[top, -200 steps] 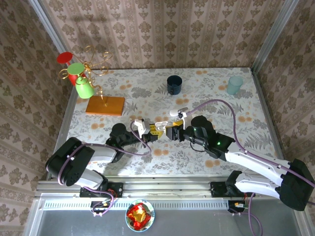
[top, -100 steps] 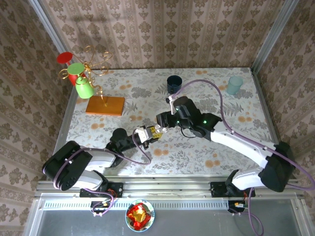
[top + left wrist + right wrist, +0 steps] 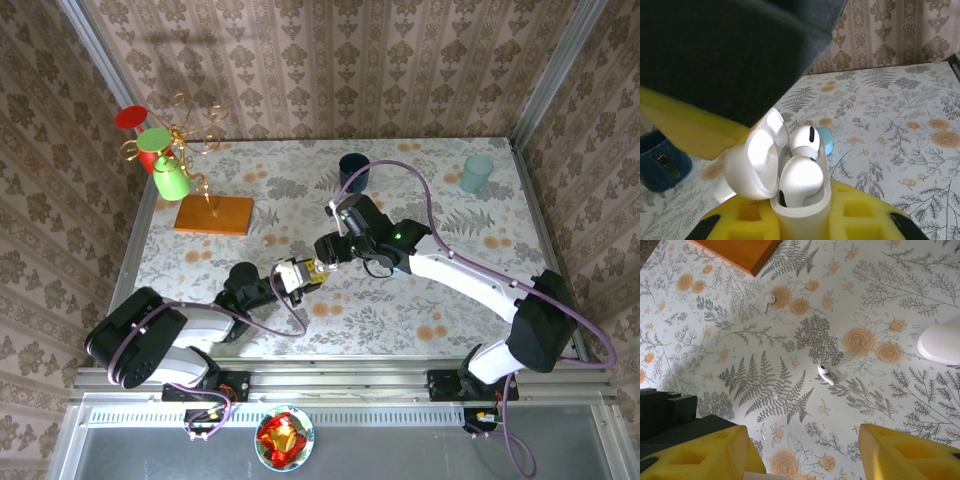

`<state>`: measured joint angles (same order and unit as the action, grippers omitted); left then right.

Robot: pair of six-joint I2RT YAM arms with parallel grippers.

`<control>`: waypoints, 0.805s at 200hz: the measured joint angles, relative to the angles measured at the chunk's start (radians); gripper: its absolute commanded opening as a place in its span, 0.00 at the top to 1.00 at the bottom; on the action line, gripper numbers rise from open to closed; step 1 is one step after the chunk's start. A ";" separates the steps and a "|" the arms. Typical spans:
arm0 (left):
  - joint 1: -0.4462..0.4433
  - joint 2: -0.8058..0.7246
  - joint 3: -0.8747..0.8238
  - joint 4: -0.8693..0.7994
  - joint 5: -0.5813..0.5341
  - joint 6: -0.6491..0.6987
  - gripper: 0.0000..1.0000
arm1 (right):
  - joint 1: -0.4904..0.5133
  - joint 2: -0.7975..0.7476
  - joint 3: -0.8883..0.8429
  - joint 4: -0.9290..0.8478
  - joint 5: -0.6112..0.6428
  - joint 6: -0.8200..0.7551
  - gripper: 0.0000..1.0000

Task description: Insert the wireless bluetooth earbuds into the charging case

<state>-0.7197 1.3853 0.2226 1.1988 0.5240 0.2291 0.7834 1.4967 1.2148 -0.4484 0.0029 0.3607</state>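
Left wrist: I'm pinching charging case [image 3: 801,216] w/ left gripper [image 3: 800,227], 2 earbuds [image 3: 801,182] sitting in; right gripper [image 3: 804,450] gaping, loose earbud [image 3: 827,374] lying 12 o'clock.

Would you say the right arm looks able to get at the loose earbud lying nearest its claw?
Probably yes: the right claw is open, and the earbud lies alone on the table just ahead of it, with nothing over or around it.
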 measured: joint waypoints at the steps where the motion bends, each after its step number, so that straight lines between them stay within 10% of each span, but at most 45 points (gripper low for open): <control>1: 0.000 0.000 0.000 0.000 0.000 0.000 1.00 | 0.000 0.000 0.000 -0.001 -0.001 -0.001 0.39; 95: 0.016 -0.031 -0.002 -0.001 0.042 -0.037 1.00 | -0.003 -0.160 -0.114 -0.029 -0.072 -0.049 0.39; 161: 0.032 -0.053 0.013 -0.066 0.250 -0.092 1.00 | -0.002 -0.455 -0.370 0.066 -0.225 -0.468 0.45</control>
<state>-0.6876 1.3327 0.2359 1.1332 0.7738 0.1368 0.7815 1.0416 0.8448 -0.3824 -0.2218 -0.1078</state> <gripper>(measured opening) 0.178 0.568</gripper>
